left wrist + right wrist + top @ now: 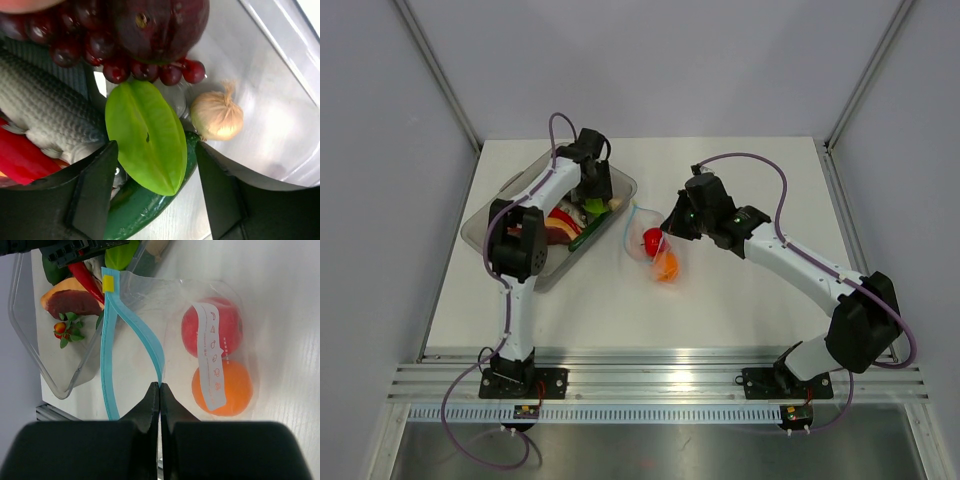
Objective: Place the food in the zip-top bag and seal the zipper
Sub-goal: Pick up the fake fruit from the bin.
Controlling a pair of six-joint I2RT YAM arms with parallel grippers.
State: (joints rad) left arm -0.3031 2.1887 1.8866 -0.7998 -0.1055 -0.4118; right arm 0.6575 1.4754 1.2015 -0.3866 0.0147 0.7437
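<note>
Left gripper (155, 170) is hanging inside the clear tub (485, 225) at the table's (740, 310) far left. Its jaws are spread wide and straddling a green star fruit (145, 135), with nothing gripped. Whether the pads are touching the fruit is hard to tell from the wrist view. An onion is lying just beside the star fruit, with red grapes (120, 70) and a dark purple plum (160, 25) past it.

Right gripper (159, 390) is pinching fully closed on one strip of the light-blue zipper (145, 335). The zip-top bag (150, 305) is lying flat on the table just right of the tub. Its mouth is gaping, the two zipper strips spread apart and meeting at the yellow-tab end. Inside the bag a red piece (192, 335) and an orange piece (235, 385) are sitting side by side, touching, at the closed end.
</note>
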